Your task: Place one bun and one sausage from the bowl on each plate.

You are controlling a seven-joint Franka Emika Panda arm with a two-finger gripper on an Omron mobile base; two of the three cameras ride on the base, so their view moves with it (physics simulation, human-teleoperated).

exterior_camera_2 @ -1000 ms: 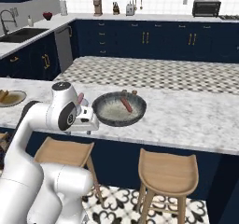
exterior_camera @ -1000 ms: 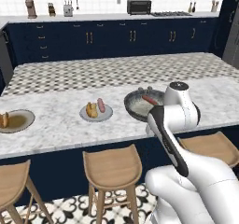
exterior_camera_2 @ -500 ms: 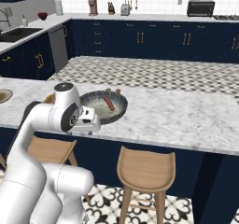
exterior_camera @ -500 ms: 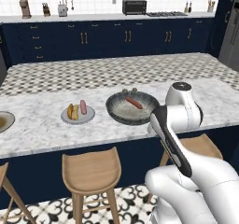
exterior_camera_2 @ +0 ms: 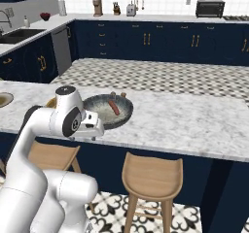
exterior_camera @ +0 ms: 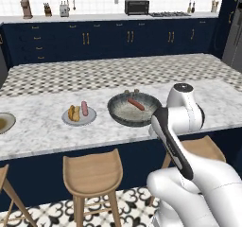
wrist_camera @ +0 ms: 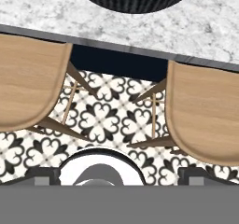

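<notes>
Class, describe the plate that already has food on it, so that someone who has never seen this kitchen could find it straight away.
Start at the long marble counter with wooden stools along its front. Left of the wide dark bowl sits a small light grey plate. It alone carries a golden bun beside a pinkish-red sausage.

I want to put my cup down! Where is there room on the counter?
Lots of bare marble lies right of the bowl, out to the counter's far end. Another bare patch sits between the light plate and the plate at the left edge. It's crowded between the light plate and the bowl, a narrow gap.
</notes>
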